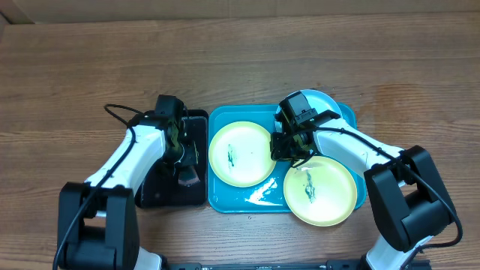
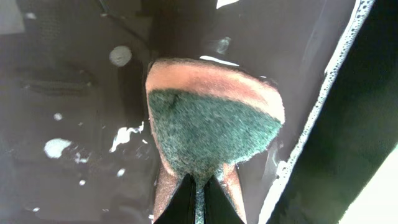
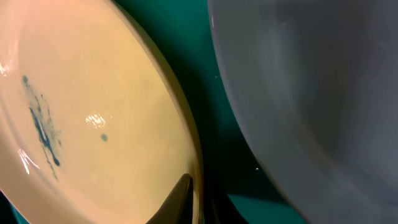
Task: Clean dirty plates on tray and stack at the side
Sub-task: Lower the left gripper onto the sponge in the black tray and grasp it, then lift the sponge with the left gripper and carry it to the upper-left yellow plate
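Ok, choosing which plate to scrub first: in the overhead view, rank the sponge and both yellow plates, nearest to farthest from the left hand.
1. Sponge, gripped in the left hand itself.
2. Left yellow plate, on the blue tray's left half.
3. Right yellow plate, at its front-right corner.

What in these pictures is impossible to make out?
1. Light cyan round plastic plate: overhead, the right arm covers most of it.
2. Right jaws: cut off by the right wrist view's bottom edge; open or shut is unclear.
3. Small black rectangular tray: overhead, the left arm hides its middle.
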Robot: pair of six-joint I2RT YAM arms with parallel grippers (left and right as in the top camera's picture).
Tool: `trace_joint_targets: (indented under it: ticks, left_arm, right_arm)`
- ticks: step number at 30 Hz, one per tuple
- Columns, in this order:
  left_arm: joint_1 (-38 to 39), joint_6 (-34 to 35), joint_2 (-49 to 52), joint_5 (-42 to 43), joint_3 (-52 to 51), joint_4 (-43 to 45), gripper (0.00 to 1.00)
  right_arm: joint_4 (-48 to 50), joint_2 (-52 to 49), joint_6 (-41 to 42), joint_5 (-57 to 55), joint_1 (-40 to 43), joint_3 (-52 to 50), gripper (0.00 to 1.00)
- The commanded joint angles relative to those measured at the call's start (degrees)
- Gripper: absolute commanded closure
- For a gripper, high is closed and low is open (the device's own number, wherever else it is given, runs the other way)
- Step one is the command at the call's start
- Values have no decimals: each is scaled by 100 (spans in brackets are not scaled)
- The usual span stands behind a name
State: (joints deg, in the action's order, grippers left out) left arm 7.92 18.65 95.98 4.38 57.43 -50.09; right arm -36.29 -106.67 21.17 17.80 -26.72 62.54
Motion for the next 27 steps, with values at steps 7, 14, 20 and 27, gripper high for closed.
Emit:
trace_joint_targets:
  ticks: [7, 14, 20, 27]
  left_arm:
    - [468, 131, -1703, -1318, 210, -42, 96]
    - [1287, 463, -2629, -2973, 210, 146, 96]
    - [2044, 627, -2887, -4059, 210, 293, 96]
    - [2371, 732, -2887, -4660, 210, 295, 96]
  right_arm:
    - [31, 13, -9, 63, -26, -35, 91]
    - [28, 13, -13, 63, -26, -37, 91]
    - [28, 13, -15, 63, -26, -35, 91]
    - [28, 13, -35, 63, -26, -35, 91]
